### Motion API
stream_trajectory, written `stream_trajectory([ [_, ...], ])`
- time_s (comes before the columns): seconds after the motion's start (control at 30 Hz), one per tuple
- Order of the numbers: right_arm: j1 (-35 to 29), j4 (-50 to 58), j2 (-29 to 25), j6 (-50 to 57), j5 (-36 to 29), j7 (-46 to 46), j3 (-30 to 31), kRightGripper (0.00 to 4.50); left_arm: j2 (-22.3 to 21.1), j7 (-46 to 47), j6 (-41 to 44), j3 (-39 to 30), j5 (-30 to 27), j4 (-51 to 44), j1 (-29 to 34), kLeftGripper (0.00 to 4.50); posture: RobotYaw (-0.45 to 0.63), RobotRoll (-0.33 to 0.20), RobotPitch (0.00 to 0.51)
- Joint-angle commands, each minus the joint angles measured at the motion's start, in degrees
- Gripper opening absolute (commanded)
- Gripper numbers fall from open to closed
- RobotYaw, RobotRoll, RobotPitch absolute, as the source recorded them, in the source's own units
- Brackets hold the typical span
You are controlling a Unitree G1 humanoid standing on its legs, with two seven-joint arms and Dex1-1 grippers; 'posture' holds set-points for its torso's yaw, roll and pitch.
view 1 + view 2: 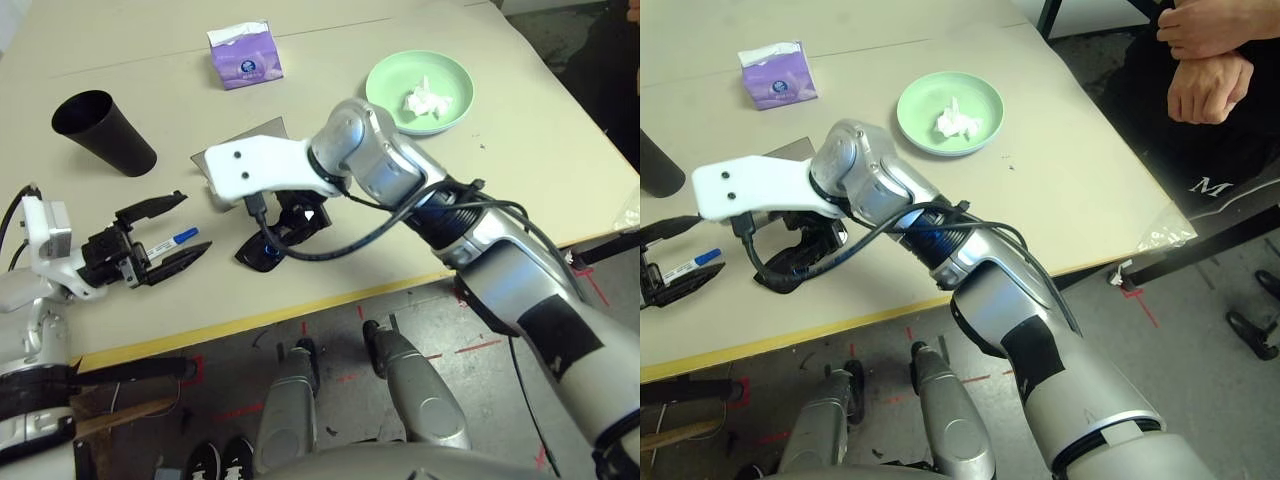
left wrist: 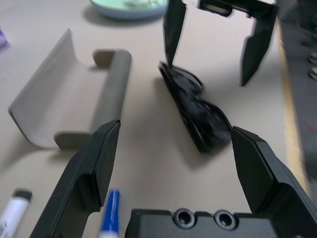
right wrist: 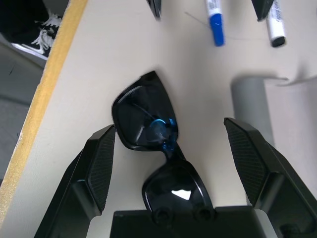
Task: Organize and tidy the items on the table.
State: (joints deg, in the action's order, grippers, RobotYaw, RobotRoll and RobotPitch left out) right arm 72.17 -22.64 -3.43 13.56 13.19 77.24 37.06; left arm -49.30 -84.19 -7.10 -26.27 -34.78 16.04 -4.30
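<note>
Black sunglasses (image 3: 148, 134) lie folded on the beige table (image 1: 520, 170) near its yellow front edge. My right gripper (image 3: 176, 148) hovers open over them, one finger on each side, not touching. The open grey glasses case (image 2: 69, 99) lies just behind them, partly under my right wrist. My left gripper (image 1: 165, 235) stands open at the left, pointing at the sunglasses. A blue-capped marker (image 1: 182, 238) lies between its fingers, and a black-capped marker (image 3: 275, 22) lies beside it. The black cup (image 1: 100, 130) stands upright at the far left. A crumpled tissue (image 1: 425, 100) sits in the green plate (image 1: 455, 70).
A purple tissue box (image 1: 245, 55) stands at the back of the table. A person's folded hands (image 1: 1200, 60) show beyond the table's right corner. The right part of the tabletop beyond the green plate is bare.
</note>
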Motion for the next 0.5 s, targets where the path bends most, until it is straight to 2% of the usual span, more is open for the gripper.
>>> stream_trajectory([
  [0.03,-0.7,0.8,1.2,-2.9,-0.1,-0.4,1.2,4.45,-2.9,-2.8,1.7,-2.5,-1.3,-0.4,2.8,4.5,-0.14,0.0,0.284],
  [0.3,-1.1,-2.1,1.4,-9.0,1.5,-1.7,1.9,4.45,-7.4,-6.9,2.6,-8.4,-2.3,0.7,7.8,4.5,-0.11,0.0,0.282],
  [0.5,-0.8,-7.7,1.6,-15.6,3.8,-3.7,2.5,4.45,-8.2,-7.9,2.9,-12.5,-2.5,-0.5,12.0,4.5,-0.07,0.0,0.279],
])
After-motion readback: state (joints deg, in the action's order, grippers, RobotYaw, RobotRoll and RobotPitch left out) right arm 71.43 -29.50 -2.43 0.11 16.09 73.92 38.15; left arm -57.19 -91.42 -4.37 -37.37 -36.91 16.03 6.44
